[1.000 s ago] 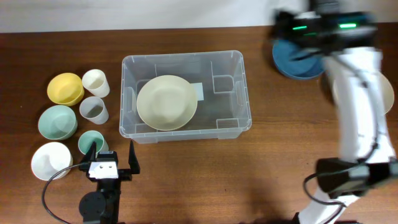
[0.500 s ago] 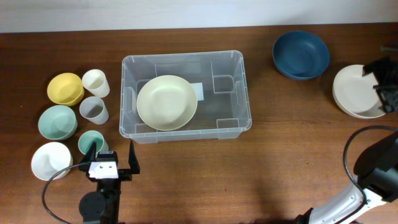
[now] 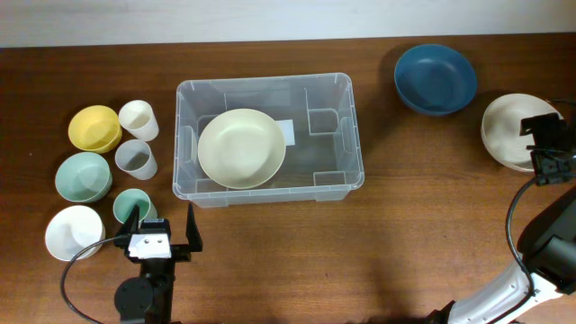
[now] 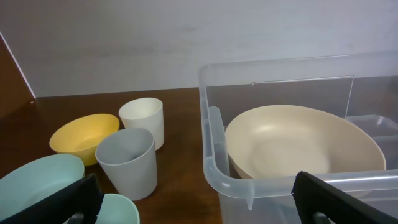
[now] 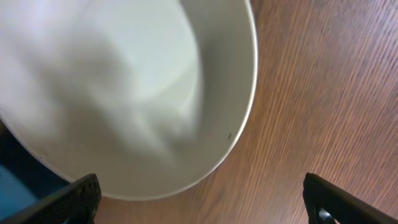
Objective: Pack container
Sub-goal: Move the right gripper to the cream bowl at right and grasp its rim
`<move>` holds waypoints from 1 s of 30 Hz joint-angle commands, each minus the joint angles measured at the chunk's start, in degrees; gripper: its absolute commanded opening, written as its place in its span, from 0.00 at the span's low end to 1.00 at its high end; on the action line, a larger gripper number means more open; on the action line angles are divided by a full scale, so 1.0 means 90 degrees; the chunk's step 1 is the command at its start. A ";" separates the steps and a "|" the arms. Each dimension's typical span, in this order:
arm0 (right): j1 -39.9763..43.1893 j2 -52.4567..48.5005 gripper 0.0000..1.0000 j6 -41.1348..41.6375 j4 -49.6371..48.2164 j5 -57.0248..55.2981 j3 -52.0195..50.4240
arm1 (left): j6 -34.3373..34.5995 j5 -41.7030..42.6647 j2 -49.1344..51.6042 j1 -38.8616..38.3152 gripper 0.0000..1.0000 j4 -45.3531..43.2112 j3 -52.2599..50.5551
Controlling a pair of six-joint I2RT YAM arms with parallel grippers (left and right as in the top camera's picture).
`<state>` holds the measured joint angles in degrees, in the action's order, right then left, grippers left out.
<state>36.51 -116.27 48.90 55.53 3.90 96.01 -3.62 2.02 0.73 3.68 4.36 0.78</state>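
Observation:
The clear plastic container [image 3: 346,135] stands mid-table with a large cream bowl [image 3: 241,148] inside; both show in the left wrist view, the container [image 4: 214,162] and the bowl [image 4: 298,140]. My left gripper [image 3: 164,236] is open and empty at the front left, just before the container's corner. My right gripper [image 3: 551,148] is open and empty over the white bowl [image 3: 506,129] at the far right. The right wrist view shows that white bowl [image 5: 124,93] close below, its rim between my fingertips [image 5: 202,202].
A dark blue bowl [image 3: 436,78] sits at the back right. At the left are a yellow bowl [image 3: 94,127], a mint bowl [image 3: 83,175], a white bowl [image 3: 74,231], a white cup [image 3: 139,119], a grey cup [image 3: 135,159] and a mint cup [image 3: 130,205].
My right arm swung from over the blue bowl to the far right edge, then came down over the white bowl. The left arm has not moved.

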 commanded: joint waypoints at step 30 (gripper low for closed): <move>0.0165 -0.1207 0.45 0.0410 -0.0595 -0.0680 -0.0107 | 0.0036 0.0083 -0.0049 0.0032 1.00 0.0022 -0.0027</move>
<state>36.77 -125.99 52.27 49.67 -0.30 95.35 -3.62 2.02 0.73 3.68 4.36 0.78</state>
